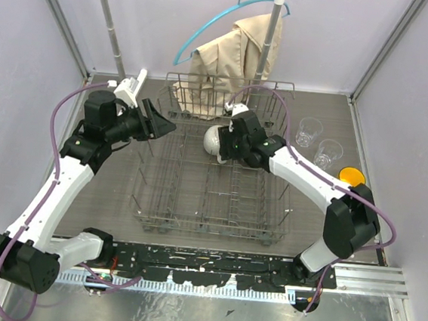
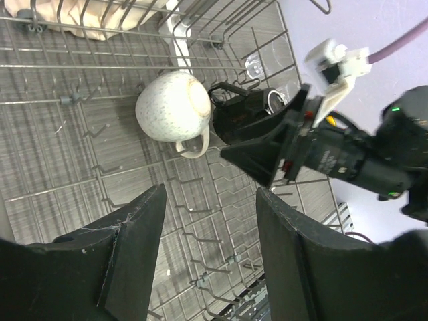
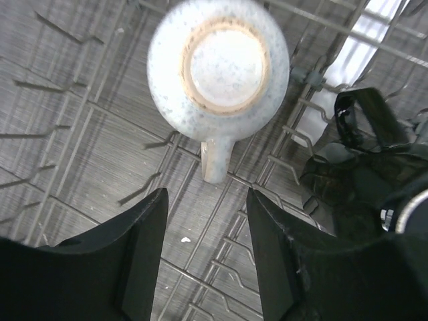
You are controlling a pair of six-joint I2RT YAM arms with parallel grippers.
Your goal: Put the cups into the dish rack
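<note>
The grey wire dish rack (image 1: 209, 222) fills the table's middle. A round-bellied white mug (image 1: 211, 139) stands upside down in its far part; it also shows in the left wrist view (image 2: 172, 107) and the right wrist view (image 3: 217, 63). A black mug (image 2: 235, 112) lies in the rack right beside it, and is partly seen in the right wrist view (image 3: 361, 150). My right gripper (image 1: 225, 143) is open and empty just over the white mug's handle (image 3: 215, 160). My left gripper (image 1: 161, 122) is open and empty above the rack's left side. Two clear tumblers (image 1: 308, 132) (image 1: 328, 153) and a yellow mug (image 1: 351, 176) stand on the table right of the rack.
A clothes rail (image 1: 109, 25) with a beige garment (image 1: 236, 52) on a blue hanger stands behind the rack. Pale walls close in on both sides. Upright tines (image 3: 140, 190) cover the rack floor.
</note>
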